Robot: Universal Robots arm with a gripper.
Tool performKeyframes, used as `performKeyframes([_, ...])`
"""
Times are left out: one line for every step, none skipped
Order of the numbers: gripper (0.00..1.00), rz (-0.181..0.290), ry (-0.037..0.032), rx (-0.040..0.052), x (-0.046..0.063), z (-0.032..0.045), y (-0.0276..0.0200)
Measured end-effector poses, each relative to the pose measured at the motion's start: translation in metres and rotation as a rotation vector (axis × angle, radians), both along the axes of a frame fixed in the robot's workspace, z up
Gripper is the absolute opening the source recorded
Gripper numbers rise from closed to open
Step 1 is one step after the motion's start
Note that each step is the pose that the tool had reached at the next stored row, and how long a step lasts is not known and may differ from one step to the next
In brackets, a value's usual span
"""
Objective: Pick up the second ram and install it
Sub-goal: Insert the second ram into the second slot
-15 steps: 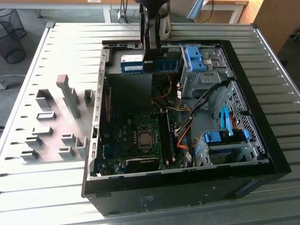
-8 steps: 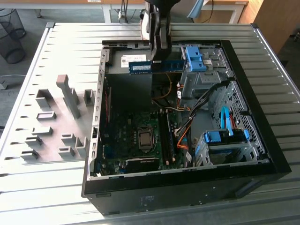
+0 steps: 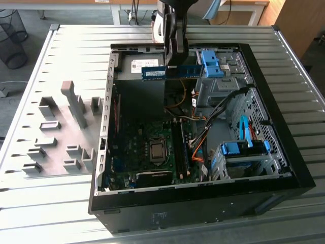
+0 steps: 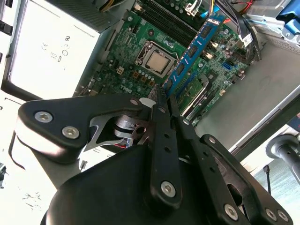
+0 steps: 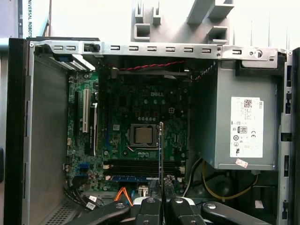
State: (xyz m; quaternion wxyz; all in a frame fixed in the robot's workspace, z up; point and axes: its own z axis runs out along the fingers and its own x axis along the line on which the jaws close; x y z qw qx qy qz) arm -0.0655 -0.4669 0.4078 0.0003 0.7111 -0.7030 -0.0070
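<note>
My gripper (image 3: 172,65) is shut on the second ram (image 3: 170,72), a thin blue stick with dark chips. It hangs level above the open computer case (image 3: 203,203), over the case's far part and well above the motherboard (image 3: 144,147). In the second wrist view the fingers (image 4: 161,122) clamp the ram (image 4: 194,47) near its middle, and one half juts out over the board. The first wrist view shows the ram (image 5: 161,154) edge-on, rising from the gripper (image 5: 161,187) above the dark memory slots (image 5: 140,166). Those slots (image 3: 180,147) run beside the processor (image 3: 157,151).
Grey fixture blocks (image 3: 66,127) stand on the slatted metal table (image 3: 51,203), at the exterior view's left. Inside the case are a grey power supply (image 5: 234,122), orange and black cables (image 3: 200,145), and blue drive brackets (image 3: 244,150). A blue strip (image 5: 124,178) lies along one slot.
</note>
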Motion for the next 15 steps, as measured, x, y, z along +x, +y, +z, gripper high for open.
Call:
performKeyframes([0.14, -0.001, 0.0, 0.0, 0.0, 0.0, 0.0])
performKeyframes([0.14, -0.002, 0.0, -0.0001, 0.0, 0.0, 0.0])
performKeyframes([0.14, -0.004, 0.0, -0.0004, 0.0, -0.0001, 0.0])
performKeyframes([0.14, -0.004, 0.0, -0.0013, 0.0001, -0.0002, 0.0001])
performKeyframes([0.14, -0.005, 0.0, -0.0019, 0.0001, -0.0002, 0.0001])
performKeyframes([0.14, -0.006, 0.0001, -0.0022, 0.0001, -0.0003, 0.0])
performKeyframes([0.14, -0.007, 0.0001, -0.0023, 0.0, -0.0003, 0.0001])
performKeyframes([0.14, -0.008, 0.0001, -0.0025, 0.0, -0.0005, 0.0001])
performKeyframes([0.14, -0.009, 0.0001, -0.0026, 0.0, -0.0007, 0.0001])
performKeyframes([0.14, -0.009, 0.0, -0.0027, 0.0, -0.0009, 0.0001])
performKeyframes([0.14, -0.011, 0.0001, -0.0029, 0.0, -0.001, 0.0001])
performKeyframes([0.14, -0.012, 0.0, -0.0029, 0.0, -0.0011, 0.0001])
performKeyframes([0.14, -0.014, 0.0001, -0.0033, 0.0, -0.0012, 0.0001])
performKeyframes([0.14, -0.017, 0.0, -0.0037, 0.0, -0.0015, 0.0001])
performKeyframes([0.14, -0.024, 0.0, -0.0043, 0.0, -0.0015, 0.0])
